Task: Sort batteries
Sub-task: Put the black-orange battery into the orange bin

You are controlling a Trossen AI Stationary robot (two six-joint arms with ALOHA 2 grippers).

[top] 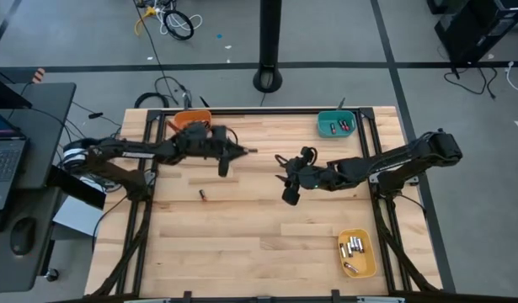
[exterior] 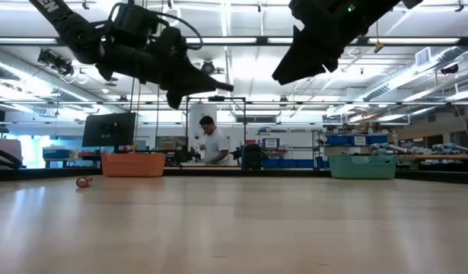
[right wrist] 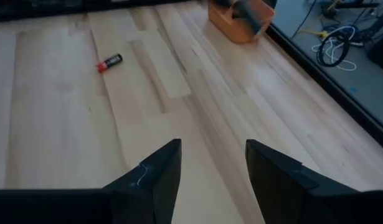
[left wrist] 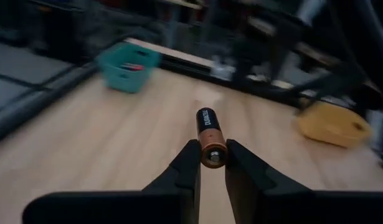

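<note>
Blurring behind held battery [left wrist: 211, 134]: bins.

Bright ceiling strip lights [exterior: 241, 39]; left wrist background motion-blurred; soft shadows.

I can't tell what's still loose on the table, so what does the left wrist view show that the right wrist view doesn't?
Only the left wrist view shows the held battery, black with a copper end, pinched in the left gripper, plus the teal bin and the yellow bin. Only the right wrist view shows the loose battery lying on the table, the orange bin, and the right gripper open and empty. Both show the same bare wooden tabletop.
</note>
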